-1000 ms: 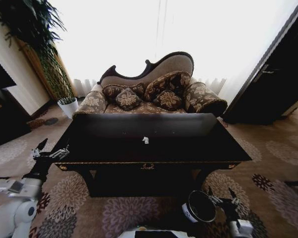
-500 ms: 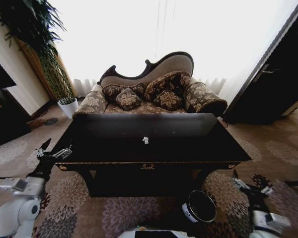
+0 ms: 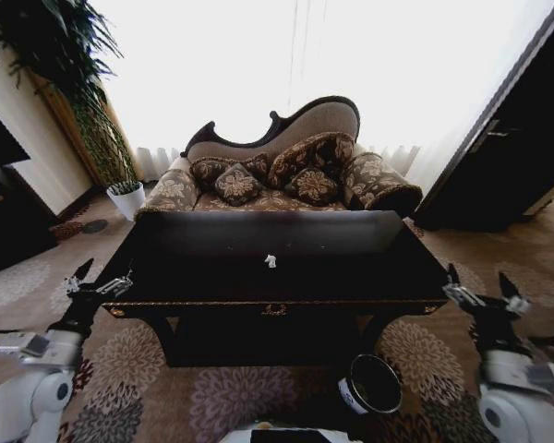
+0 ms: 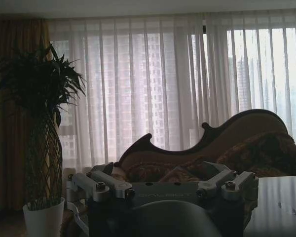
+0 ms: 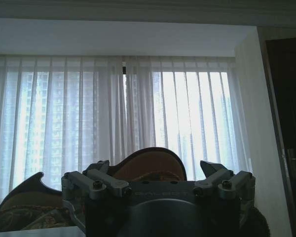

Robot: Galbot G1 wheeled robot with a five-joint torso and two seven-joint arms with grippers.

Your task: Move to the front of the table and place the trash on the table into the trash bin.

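Note:
The glossy black table (image 3: 351, 268) with gold trim stands straight ahead. One small white scrap of trash (image 3: 270, 261) lies near the middle of its top. The trash bin (image 3: 371, 385), a round black pail with a pale rim, sits on the carpet below the table's front right. My left gripper (image 3: 98, 280) is open, level with the table's front left corner and just outside it. My right gripper (image 3: 481, 287) is open beside the front right corner. The left wrist view shows the open left gripper (image 4: 160, 174) and a corner of the table (image 4: 281, 202). The right wrist view shows the open right gripper (image 5: 158, 170).
An ornate sofa (image 3: 286, 166) with several cushions stands behind the table. A tall plant in a white pot (image 3: 126, 197) is at the back left. A dark door (image 3: 517, 138) is on the right, dark furniture (image 3: 5, 212) on the left. Patterned carpet (image 3: 231, 397) surrounds the table.
My right arm has swung up and to the right, from beside the trash bin to the table's front right corner. The left gripper has barely moved. The view has not shifted.

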